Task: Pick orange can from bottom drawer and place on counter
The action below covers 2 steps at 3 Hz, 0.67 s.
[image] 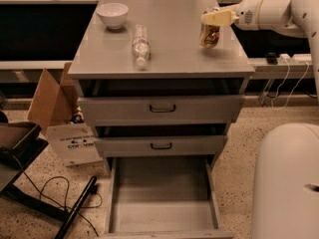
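The orange can (210,35) stands on the counter (169,49) near its right back part. My gripper (210,19), cream-coloured at the end of the white arm (264,13), reaches in from the right and sits against the top of the can. The bottom drawer (162,203) is pulled out at the foot of the cabinet, and its bare grey floor holds nothing.
A white bowl (112,15) stands at the counter's back left. A clear plastic bottle (140,45) lies near the middle. Two closed drawer fronts (162,108) sit above the open drawer. A cardboard box (52,101), cables (55,193) and my white base (286,183) flank the cabinet.
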{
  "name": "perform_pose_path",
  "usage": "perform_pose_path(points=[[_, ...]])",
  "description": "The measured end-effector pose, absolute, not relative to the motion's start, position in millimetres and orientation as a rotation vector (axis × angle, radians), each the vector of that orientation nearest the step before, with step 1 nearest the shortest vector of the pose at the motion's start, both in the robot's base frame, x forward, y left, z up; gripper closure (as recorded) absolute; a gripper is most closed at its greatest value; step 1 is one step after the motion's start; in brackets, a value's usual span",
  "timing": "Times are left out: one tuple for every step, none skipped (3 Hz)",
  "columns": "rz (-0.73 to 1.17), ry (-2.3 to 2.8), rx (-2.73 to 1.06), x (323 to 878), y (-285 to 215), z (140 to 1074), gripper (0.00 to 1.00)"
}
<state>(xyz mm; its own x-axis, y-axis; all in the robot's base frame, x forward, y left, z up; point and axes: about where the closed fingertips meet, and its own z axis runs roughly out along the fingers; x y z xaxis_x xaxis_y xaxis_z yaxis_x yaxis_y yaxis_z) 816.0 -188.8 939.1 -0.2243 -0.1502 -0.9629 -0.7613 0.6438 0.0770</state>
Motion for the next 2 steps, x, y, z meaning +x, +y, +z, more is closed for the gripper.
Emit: perform_pose_path(points=[[0.675, 1.734, -0.743, 816.1, -188.7, 939.1, 0.19], [0.675, 1.734, -0.743, 816.1, -188.7, 939.1, 0.00]])
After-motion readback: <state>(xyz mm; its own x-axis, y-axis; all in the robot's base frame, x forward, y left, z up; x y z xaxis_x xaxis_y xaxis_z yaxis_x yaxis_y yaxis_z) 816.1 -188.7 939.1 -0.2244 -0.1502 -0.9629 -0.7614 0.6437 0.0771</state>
